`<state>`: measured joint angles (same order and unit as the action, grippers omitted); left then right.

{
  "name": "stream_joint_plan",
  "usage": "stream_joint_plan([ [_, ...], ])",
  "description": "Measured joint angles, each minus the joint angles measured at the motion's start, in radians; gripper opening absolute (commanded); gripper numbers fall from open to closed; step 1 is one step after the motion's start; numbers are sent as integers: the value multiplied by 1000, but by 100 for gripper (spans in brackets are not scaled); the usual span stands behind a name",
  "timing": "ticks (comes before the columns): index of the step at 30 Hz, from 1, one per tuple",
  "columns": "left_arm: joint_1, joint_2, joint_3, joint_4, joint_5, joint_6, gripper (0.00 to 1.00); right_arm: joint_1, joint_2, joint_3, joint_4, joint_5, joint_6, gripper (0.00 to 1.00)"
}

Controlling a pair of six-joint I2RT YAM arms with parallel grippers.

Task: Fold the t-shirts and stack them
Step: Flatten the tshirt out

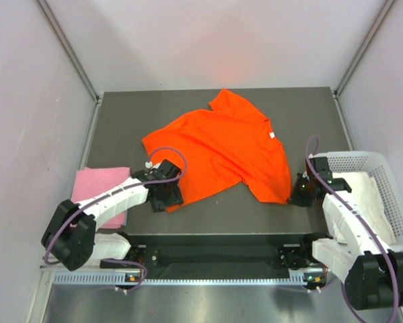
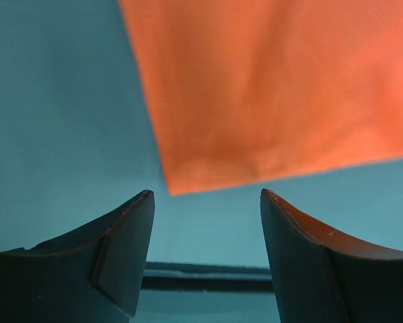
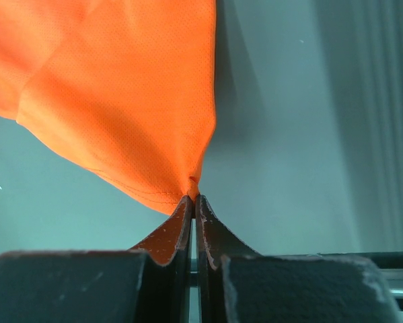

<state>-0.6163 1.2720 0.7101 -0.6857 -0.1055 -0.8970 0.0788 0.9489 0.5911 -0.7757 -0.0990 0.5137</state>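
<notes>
R gripper (image 3: pixel 193 197) pinches orange shirt (image 1: pixel 218 151) corner, L gripper (image 2: pixel 206 194) wide, empty; thin pinch prob slips if tugged.

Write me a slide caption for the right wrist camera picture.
Right fingers, shut tight, pinching a corner of the orange t-shirt, grey table behind.
</notes>
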Motion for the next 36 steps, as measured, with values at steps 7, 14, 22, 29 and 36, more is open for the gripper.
stream_joint_plan([
  [7,0,77,-8,22,-86,-32,40,0,-29,11,-25,2,-16,1],
  [14,0,104,-7,44,-102,-26,0,0,-32,42,-64,0,-26,1],
  [22,1,-35,30,-135,-192,-29,0,46,-96,78,-205,-30,-38,1],
  [29,1,-134,106,-285,-190,-21,55,105,-134,146,-373,-81,-40,36],
  [36,1,-217,212,-377,-164,17,74,108,43,365,-455,-71,-111,58],
])
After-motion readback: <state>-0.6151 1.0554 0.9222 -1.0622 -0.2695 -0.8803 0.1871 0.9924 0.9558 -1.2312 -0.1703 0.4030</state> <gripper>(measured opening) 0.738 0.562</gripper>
